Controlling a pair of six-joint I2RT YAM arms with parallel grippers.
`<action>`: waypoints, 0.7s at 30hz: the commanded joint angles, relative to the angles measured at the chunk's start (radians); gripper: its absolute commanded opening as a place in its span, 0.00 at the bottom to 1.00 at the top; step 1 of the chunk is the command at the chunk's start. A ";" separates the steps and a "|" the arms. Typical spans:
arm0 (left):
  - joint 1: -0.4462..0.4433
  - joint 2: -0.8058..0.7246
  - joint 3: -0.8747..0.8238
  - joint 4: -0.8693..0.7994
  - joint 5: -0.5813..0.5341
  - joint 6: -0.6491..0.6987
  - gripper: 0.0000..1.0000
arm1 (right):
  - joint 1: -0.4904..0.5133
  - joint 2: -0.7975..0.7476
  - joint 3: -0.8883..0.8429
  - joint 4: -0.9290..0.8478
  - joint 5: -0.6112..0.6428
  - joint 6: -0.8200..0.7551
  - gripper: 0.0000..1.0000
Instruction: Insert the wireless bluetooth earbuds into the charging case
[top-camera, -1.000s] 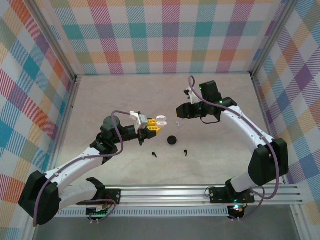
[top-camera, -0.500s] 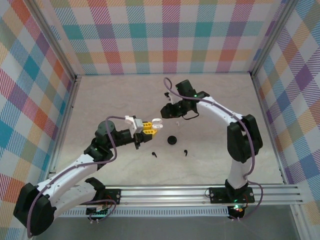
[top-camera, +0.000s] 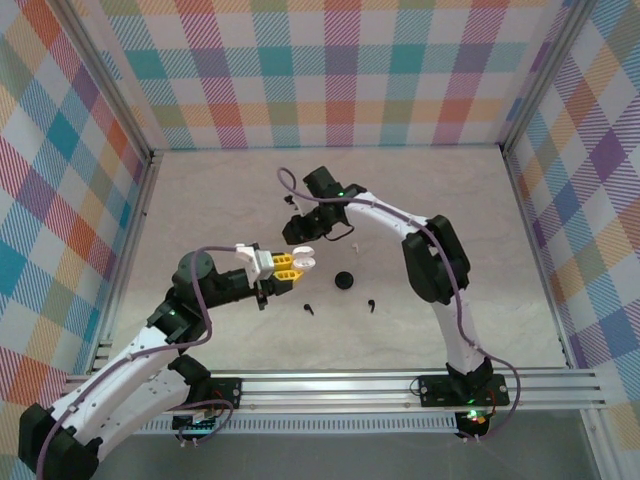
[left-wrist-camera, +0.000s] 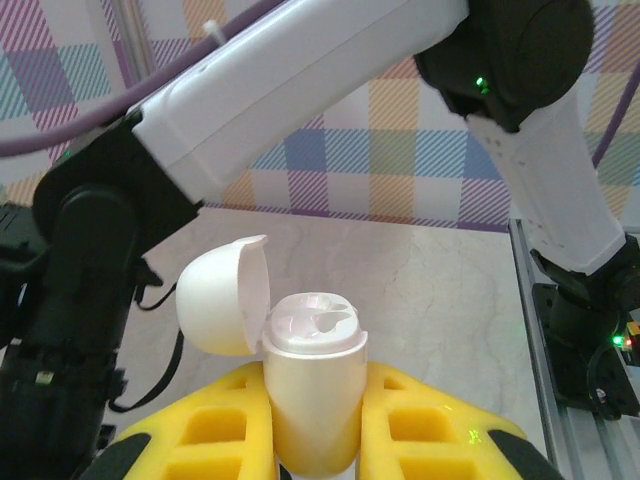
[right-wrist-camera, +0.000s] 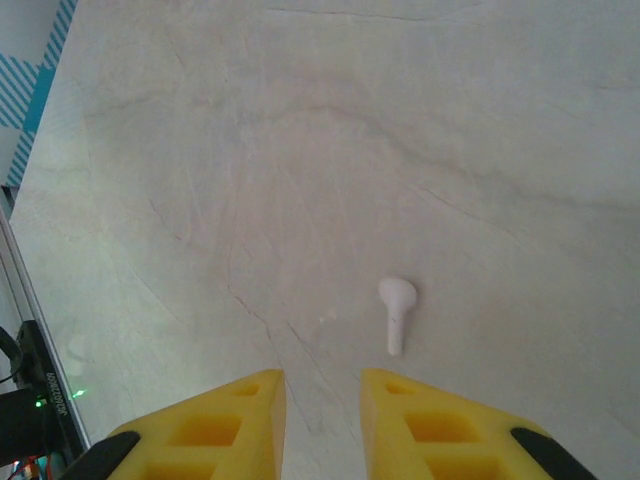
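**Left arm holding open white case aloft while right fingers are hovering near a white earbud**

The left gripper is clamping the white case between its yellow fingers, gripping the body upright. The case's lid is hanging open, tipped over to the left on its hinge, and the top of the case is showing white moulded hollows; whether anything is sitting in them cannot be told. In the overhead view the left gripper is carrying the case above the middle of the table.

The right gripper is pointing down at the table, its fingers standing a narrow gap apart and gripping nothing. A white earbud is lying flat on the marble surface just ahead of the fingertips, slightly to the right, apart from them. From above, the right gripper is hanging just beyond the held case.

A round black case is sitting on the table near the white case. Two black earbuds are lying nearer the arm bases, one on each side of it.
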 joint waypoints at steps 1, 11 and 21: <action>-0.007 -0.057 -0.008 -0.074 -0.018 0.029 0.00 | 0.027 0.041 0.065 -0.043 0.022 -0.047 0.27; -0.008 -0.132 -0.014 -0.154 -0.030 0.026 0.00 | 0.087 0.134 0.176 -0.132 0.165 -0.172 0.28; -0.008 -0.145 -0.008 -0.172 -0.025 0.025 0.00 | 0.123 0.200 0.247 -0.209 0.258 -0.225 0.28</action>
